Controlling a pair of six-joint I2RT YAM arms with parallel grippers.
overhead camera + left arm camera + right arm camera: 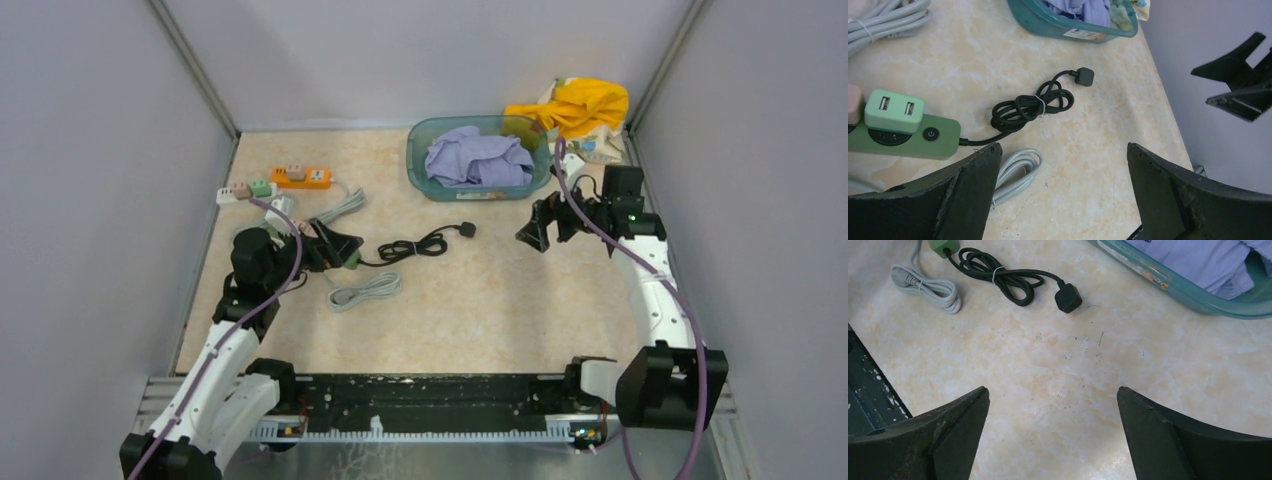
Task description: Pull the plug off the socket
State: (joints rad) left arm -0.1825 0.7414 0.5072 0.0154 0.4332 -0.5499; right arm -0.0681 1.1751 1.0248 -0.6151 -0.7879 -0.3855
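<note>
A dark green socket strip (pixel 908 137) lies at the left of the left wrist view, with a light green two-port plug (pixel 894 111) seated in it. Its black cord (pixel 1030 106) is bundled and ends in a loose black plug (pixel 1084 76). My left gripper (pixel 1063 150) hovers open just to the right of the strip, nothing between its fingers. From above, that gripper (pixel 335 245) covers most of the strip (pixel 352 261). My right gripper (pixel 535 228) hangs open over bare table, right of the black plug (pixel 1068 297), holding nothing.
An orange socket strip (pixel 300 177) and a white one (pixel 245 190), both with adapters, lie at the back left. A grey cable coil (pixel 365 290) rests near the green strip. A teal basket (pixel 415 160) of cloths and a yellow cloth (pixel 580 105) sit at the back.
</note>
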